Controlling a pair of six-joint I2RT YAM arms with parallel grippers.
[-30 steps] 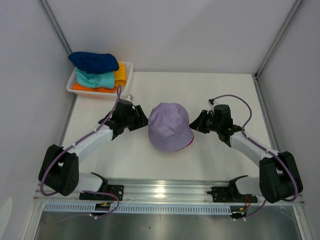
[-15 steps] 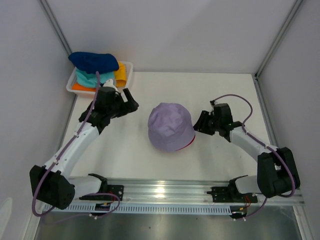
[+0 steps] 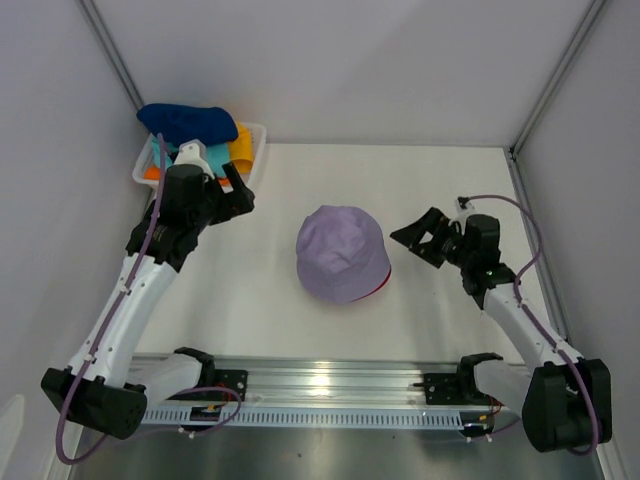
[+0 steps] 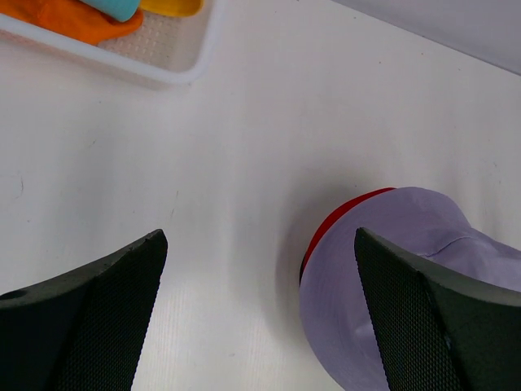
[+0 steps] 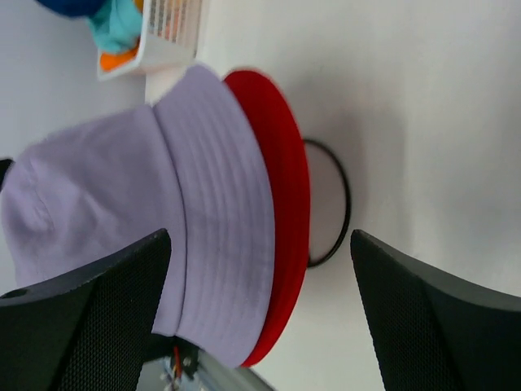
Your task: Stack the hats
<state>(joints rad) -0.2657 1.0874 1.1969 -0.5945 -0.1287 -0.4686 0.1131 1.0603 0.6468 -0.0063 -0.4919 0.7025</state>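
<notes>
Upper hat (image 3: pixel 340 250) on lower hat (image 5: pixel 281 163) in the middle of the table (image 3: pixel 440 190), wire ring (image 5: pixel 340 213) beneath them, basket (image 3: pixel 256 133) holding more hats (image 3: pixel 188 122) at the far left corner

A white bench boxed in by pale walls

We look down on a matte white bench (image 3: pixel 440 190) closed on three sides by a back wall (image 3: pixel 330 60), a left wall (image 3: pixel 50 220) and a right wall (image 3: pixel 595 200), all plain pale grey. A left post (image 3: pixel 110 55) and a right post (image 3: pixel 560 75), slim metal, climb the back corners. A shiny metal rail (image 3: pixel 330 380) lines the near edge, catching glare; elsewhere the light is soft and even.
</notes>
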